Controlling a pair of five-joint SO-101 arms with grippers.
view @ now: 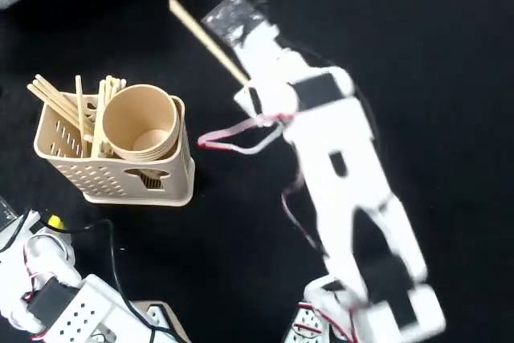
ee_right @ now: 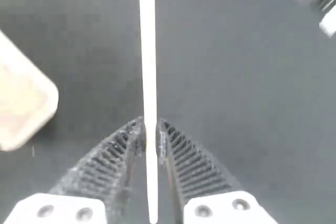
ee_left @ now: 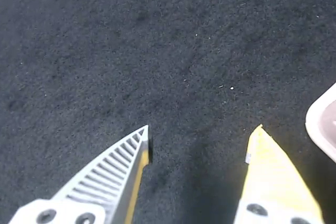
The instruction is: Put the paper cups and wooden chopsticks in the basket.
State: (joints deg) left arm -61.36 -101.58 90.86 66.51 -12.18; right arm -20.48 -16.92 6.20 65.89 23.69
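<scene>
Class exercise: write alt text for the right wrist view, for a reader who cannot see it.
The right pincer is shut on a single wooden chopstick, which runs straight out ahead of it above the black table. A rounded corner of the cream basket shows off to one side.

Basket (view: pixel 120 181) mouth crowded: cup (view: pixel 140 122), chopsticks (view: pixel 60 100). Cable (view: pixel 233 129) loops just beside basket. Table (view: pixel 434 62) open beyond.

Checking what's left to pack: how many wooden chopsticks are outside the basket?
1. The chopstick is clamped in the right gripper, apart from the basket. The other chopsticks stand inside the basket; another could be hidden from view.
</scene>
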